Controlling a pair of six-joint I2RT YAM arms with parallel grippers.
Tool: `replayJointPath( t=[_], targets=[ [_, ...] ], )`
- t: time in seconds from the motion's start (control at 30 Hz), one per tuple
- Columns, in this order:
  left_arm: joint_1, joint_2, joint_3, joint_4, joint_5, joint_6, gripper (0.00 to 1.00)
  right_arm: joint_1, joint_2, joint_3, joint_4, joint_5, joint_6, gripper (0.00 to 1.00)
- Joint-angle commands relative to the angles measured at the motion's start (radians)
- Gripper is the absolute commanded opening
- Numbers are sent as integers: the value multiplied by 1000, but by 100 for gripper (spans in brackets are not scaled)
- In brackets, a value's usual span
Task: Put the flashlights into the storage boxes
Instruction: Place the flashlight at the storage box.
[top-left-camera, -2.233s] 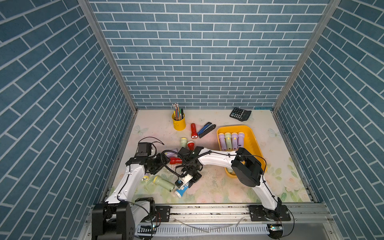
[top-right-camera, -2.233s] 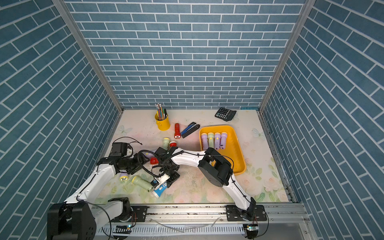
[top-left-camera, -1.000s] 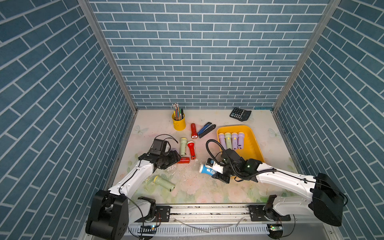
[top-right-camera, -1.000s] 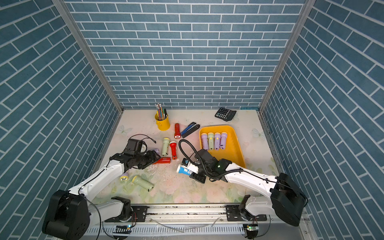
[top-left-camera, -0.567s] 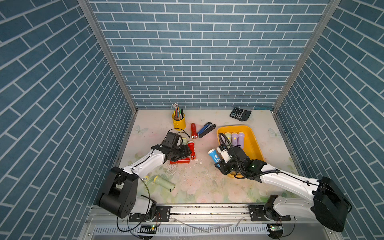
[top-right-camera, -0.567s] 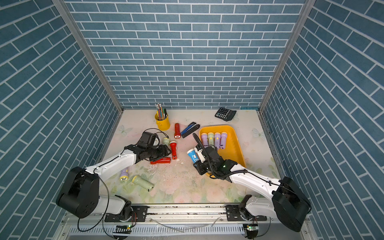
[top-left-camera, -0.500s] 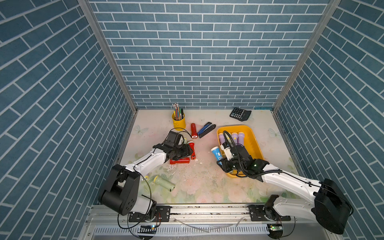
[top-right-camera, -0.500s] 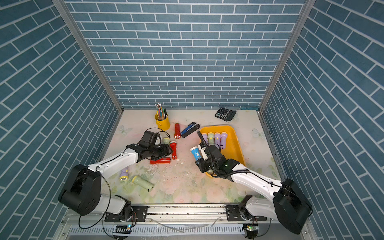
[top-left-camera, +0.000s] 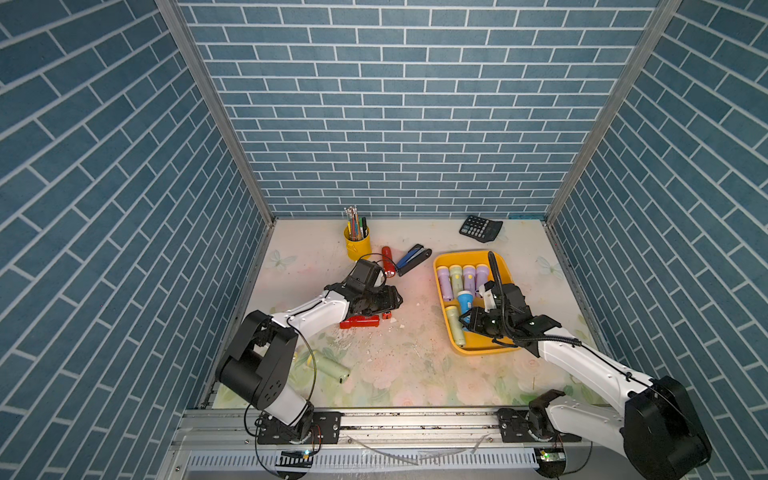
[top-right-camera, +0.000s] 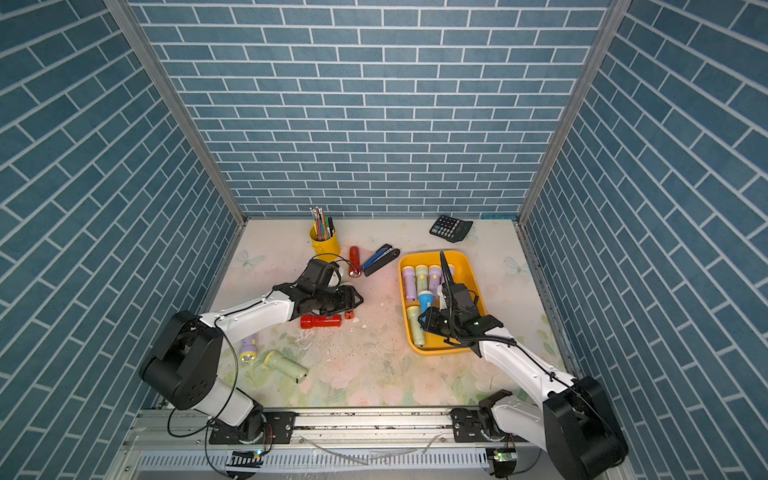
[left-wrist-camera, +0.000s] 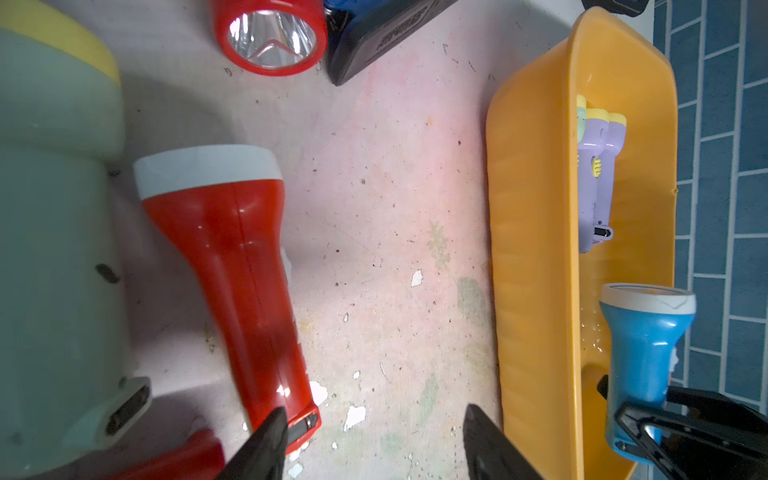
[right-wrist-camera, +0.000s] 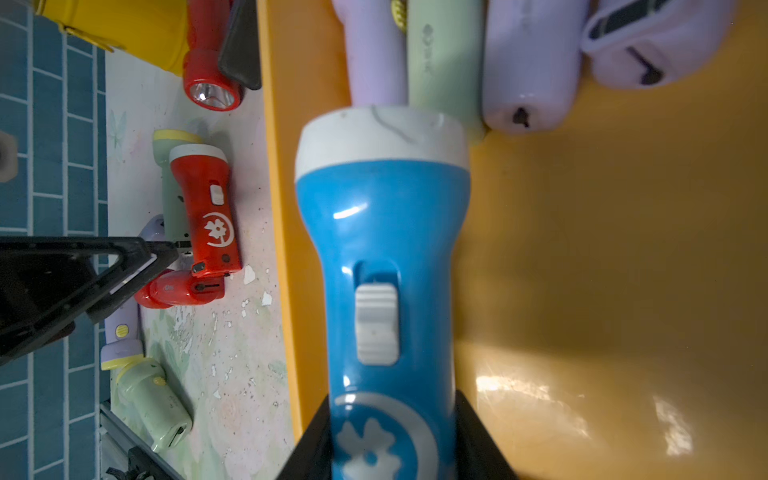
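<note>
My right arm (top-left-camera: 582, 365) reaches low over the yellow tray (top-left-camera: 484, 343), right tool (right-wrist-camera: 392, 436) clamped on the blue flashlight (top-left-camera: 464, 300) tail, while my left arm (top-left-camera: 316, 309) stretches across the tabletop (top-left-camera: 395, 365), left tool (left-wrist-camera: 374, 419) parted and empty beside 1 red flashlight (left-wrist-camera: 232, 249).

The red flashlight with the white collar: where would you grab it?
Probably across its slim handle, from straight above. The red flashlight lies flat on the table, its flared head is wider, and a pale green flashlight crowds one side.
</note>
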Motion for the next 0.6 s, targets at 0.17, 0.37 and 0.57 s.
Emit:
replayJointPath(
  t=[0.17, 0.37, 0.57],
  targets=[
    [-9, 7, 19, 11, -2, 1, 67, -73, 15, 25, -138, -135, -59, 17],
    [-12, 3, 21, -1, -5, 2, 67, -89, 92, 46, -102, -141, -109, 18],
    [-11, -10, 25, -29, -18, 18, 67, -122, 173, 66, -69, -199, -160, 20]
  ],
)
